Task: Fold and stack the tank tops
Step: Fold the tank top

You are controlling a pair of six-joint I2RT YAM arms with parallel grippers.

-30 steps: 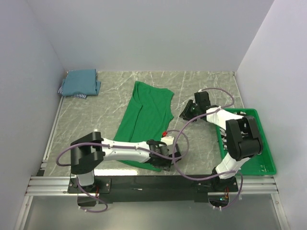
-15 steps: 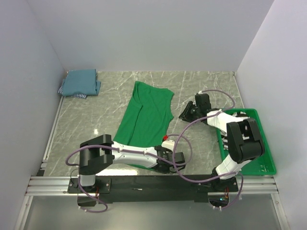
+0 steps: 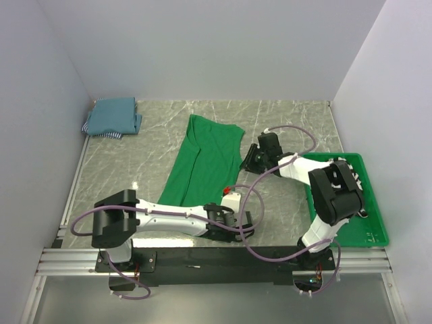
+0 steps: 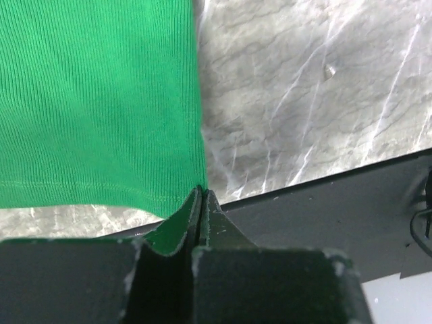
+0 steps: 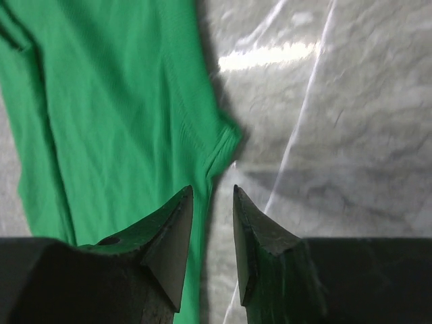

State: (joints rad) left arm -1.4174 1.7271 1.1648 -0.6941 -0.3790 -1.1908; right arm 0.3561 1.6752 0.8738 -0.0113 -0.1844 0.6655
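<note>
Left end effector (image 4: 201,194) is clenched on the near hem corner of the green tank top (image 3: 206,162), which is spread flat mid-desk (image 3: 131,169). Further back, the right end effector (image 5: 210,197) sits released by the top's right edge, and the folded teal tops (image 3: 113,116) are way off in the far-left corner.

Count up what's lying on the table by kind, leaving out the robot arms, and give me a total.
Green tank top, laid out: 1
Folded pile of tops: 1
Green tray: 1
Total: 3

Robot lab cell, white walls (image 3: 202,47), marble tabletop (image 3: 128,169)
</note>
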